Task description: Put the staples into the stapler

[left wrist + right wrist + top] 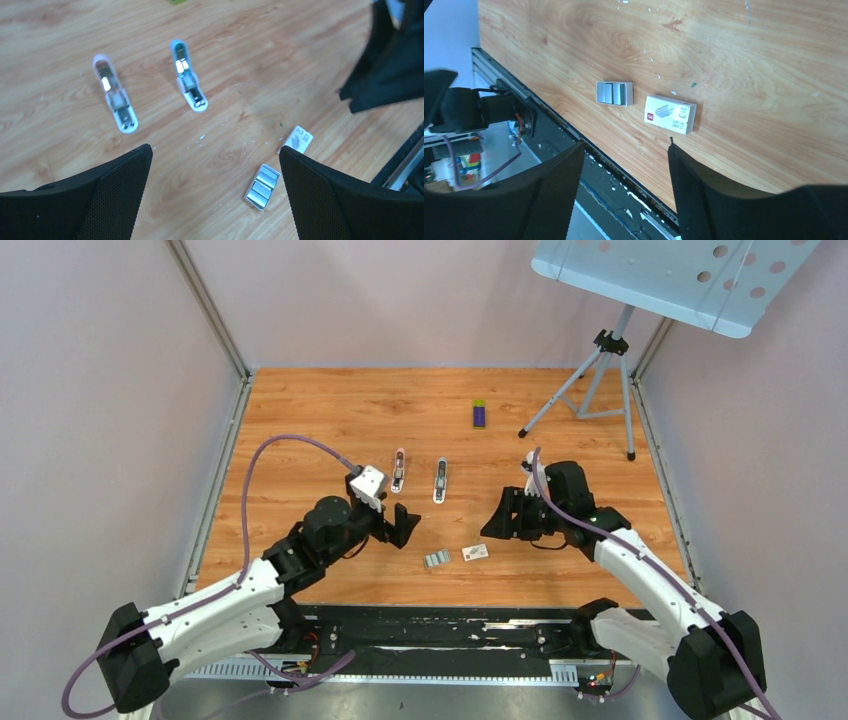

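The staples (436,560) lie flat on the wooden table near its front edge, a small grey ridged block (262,186) in a thin white tray (614,93). Two small staplers lie farther back, side by side: a pinkish one (398,470) (115,95) and a blue one (440,480) (189,84). My left gripper (403,524) (215,151) hovers left of the staples, jaws wide open and empty. To the right of the staples my right gripper (500,520) (625,146) hangs over the table, open and holding nothing.
A small white printed box (476,553) (670,114) lies just right of the staples. A purple-and-green box (479,414) sits toward the back. A tripod stand (600,380) occupies the back right corner. The black rail (624,185) runs along the front edge.
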`<state>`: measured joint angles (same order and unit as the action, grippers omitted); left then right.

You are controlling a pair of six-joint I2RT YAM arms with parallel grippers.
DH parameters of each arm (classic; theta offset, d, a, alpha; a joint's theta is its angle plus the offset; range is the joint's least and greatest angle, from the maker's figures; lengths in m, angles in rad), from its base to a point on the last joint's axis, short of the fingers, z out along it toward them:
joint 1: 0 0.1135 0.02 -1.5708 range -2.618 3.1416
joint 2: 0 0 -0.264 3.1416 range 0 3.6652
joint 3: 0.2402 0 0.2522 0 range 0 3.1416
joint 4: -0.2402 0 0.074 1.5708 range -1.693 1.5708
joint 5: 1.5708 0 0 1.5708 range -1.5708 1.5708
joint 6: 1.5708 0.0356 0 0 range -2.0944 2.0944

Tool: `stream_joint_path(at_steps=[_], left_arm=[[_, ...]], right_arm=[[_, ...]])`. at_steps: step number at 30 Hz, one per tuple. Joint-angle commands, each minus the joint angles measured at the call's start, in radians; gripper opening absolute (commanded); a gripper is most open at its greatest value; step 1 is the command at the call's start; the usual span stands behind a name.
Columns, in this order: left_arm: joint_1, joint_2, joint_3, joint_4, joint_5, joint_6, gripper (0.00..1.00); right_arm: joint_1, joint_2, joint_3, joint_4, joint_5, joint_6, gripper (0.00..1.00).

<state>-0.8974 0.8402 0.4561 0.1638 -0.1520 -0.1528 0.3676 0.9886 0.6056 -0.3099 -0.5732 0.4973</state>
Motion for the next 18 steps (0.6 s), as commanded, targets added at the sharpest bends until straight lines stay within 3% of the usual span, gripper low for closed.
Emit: stream_joint_path(at_steps=[1, 5, 12, 14, 18], left_arm=[[0.101, -0.019, 0.025, -0.167, 0.083, -0.248, 1.0], [0.132, -0.011, 0.04, -0.241, 0.136, -0.302, 0.98], [0.158, -0.026, 0.005, -0.268, 0.155, -0.464, 0.78], [0.16, -0.006, -0.01, -0.285, 0.124, -0.506, 0.78], [0.161, 0.021, -0.036, -0.268, 0.203, -0.511, 0.78]], right_arm=[[0.095, -0.009, 0.059, -0.089, 0.141, -0.015, 0.63], [0.209, 0.029, 0.095, -0.094, 0.205, -0.024, 0.54], [0.357, 0.14, 0.175, -0.093, 0.327, -0.016, 0.47], [0.399, 0.184, 0.206, -0.1, 0.354, -0.02, 0.46], [0.477, 0.273, 0.261, -0.102, 0.434, -0.038, 0.44]])
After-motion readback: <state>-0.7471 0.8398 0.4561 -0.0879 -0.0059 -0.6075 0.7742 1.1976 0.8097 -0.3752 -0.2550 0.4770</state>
